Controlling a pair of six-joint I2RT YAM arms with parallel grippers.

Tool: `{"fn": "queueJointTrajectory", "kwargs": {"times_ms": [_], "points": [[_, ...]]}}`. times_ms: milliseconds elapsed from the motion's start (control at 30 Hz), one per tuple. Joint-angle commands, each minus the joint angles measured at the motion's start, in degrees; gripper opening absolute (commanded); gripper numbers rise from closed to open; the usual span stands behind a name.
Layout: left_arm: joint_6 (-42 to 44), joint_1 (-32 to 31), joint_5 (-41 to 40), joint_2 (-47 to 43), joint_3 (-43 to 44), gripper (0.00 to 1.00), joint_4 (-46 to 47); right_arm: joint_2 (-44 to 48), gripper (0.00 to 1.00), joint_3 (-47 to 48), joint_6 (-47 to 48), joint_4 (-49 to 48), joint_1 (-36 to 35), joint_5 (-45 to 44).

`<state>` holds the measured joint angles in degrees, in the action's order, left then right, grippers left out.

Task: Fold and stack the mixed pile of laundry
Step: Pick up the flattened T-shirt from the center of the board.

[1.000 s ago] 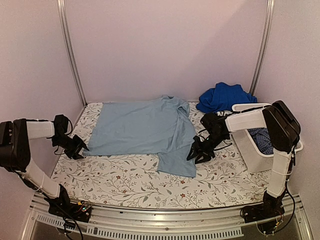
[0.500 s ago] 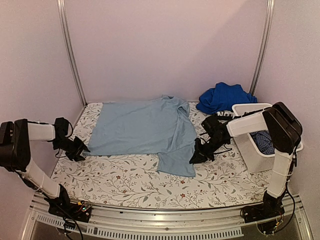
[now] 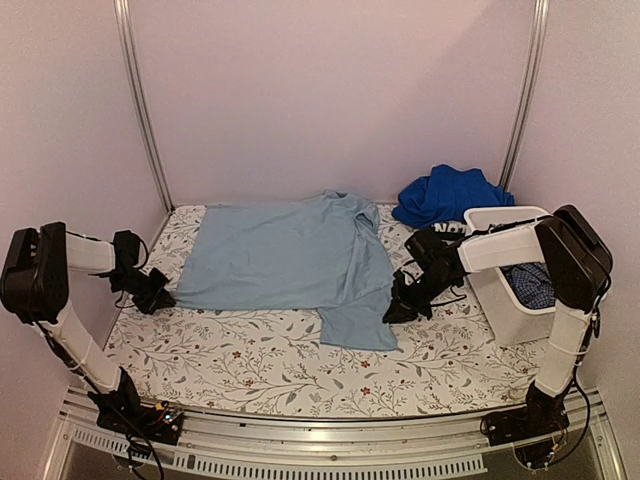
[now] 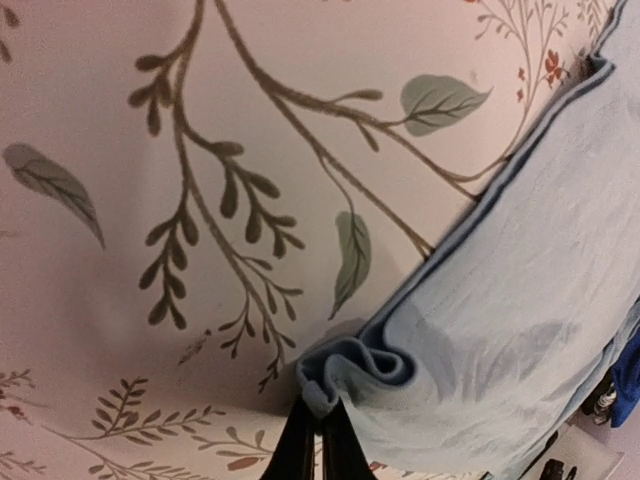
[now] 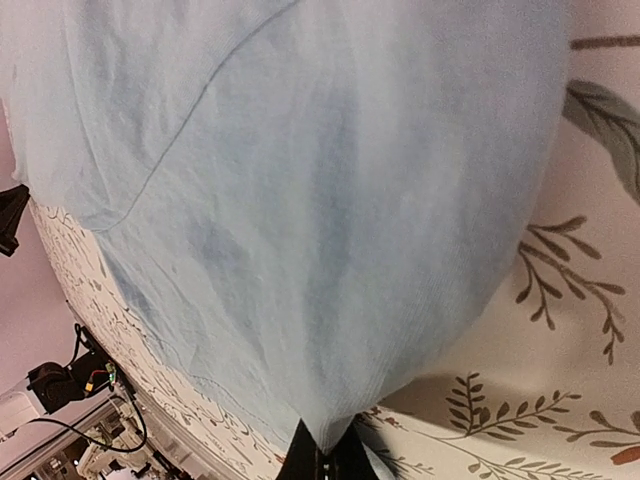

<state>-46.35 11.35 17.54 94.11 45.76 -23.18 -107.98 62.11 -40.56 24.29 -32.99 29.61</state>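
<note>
Grip change: L gripper (image 3: 153,298) and R gripper (image 3: 400,308) now pinch pale blue shirt (image 3: 290,255).
L jaws, wide a sec ago, are closed on its bunched left hem corner; shirt lies spread mid-table on floral cover (image 3: 250,362); R jaws, also wide then, are closed on its right edge. Both holds set, so fold can prob. start.
</note>
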Motion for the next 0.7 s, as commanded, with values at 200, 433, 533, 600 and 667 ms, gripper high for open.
{"fn": "queueJointTrajectory", "kwargs": {"times_ms": [200,433,533,600,667], "points": [[0.92,0.61,3.37,-16.66,-1.97,0.0,-10.55,15.86,0.0,-6.95,-5.25,-5.64,-0.14,-0.98],[0.54,-2.79,7.51,-25.42,1.56,0.0,-19.17,33.66,0.0,-7.84,-11.41,-8.27,-0.49,-2.48],[-4.85,-3.3,13.32,-28.85,6.86,0.0,-17.9,38.51,0.0,-4.38,-11.96,-7.24,-0.58,-4.63],[-9.29,-3.26,15.47,-31.13,14.91,0.0,-17.95,40.48,0.0,-1.56,-12.17,-7.05,-0.9,-6.04],[-10.9,-3.11,13.35,-32.16,26.24,0.0,-21.88,42.27,0.0,2.14,-12.11,-7.16,-1.66,-7.92]]}}
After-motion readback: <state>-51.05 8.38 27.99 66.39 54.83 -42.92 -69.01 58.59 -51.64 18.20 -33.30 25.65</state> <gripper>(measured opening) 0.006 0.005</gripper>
